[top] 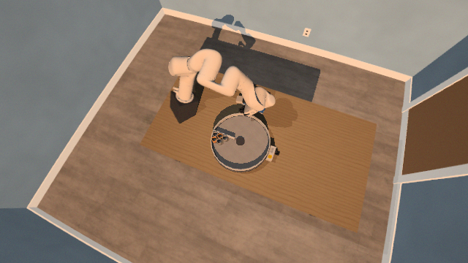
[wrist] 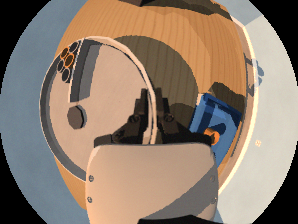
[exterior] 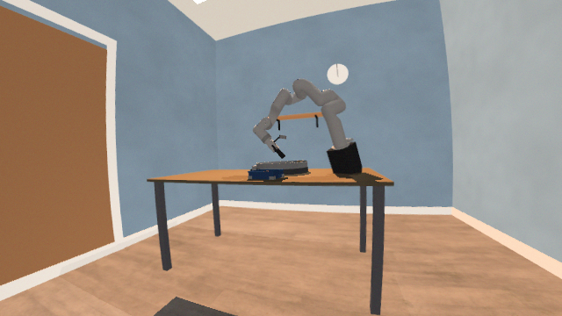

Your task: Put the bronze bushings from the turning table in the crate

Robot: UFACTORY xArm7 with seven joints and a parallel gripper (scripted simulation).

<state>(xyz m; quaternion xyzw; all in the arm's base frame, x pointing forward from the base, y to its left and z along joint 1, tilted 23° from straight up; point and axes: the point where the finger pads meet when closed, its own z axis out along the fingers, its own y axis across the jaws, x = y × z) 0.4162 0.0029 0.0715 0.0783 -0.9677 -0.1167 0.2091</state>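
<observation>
The round grey turning table (top: 252, 150) (exterior: 285, 166) (wrist: 112, 75) holds a tight cluster of bushings beside its straight bar. Orange bronze bushings (top: 220, 135) (wrist: 69, 60) sit among dark steel bushings (top: 225, 138) (wrist: 65, 75). The blue crate (exterior: 265, 175) (wrist: 228, 134) stands beside the turning table, mostly hidden by the arm in the top view. One bronze bushing (wrist: 214, 137) shows in the crate, partly behind the gripper's body. My gripper (exterior: 282, 156) (wrist: 151, 96) is nearly closed with nothing between its fingers. It hangs above the turning table's rim on the crate side.
A small white box (top: 273, 149) with a yellow button stands against the turning table's outer side. The turning table has a raised rim and a dark central hub (top: 240, 140) (wrist: 76, 117). The arm's black base (top: 183, 111) (exterior: 345, 158) stands at one end of the wooden table.
</observation>
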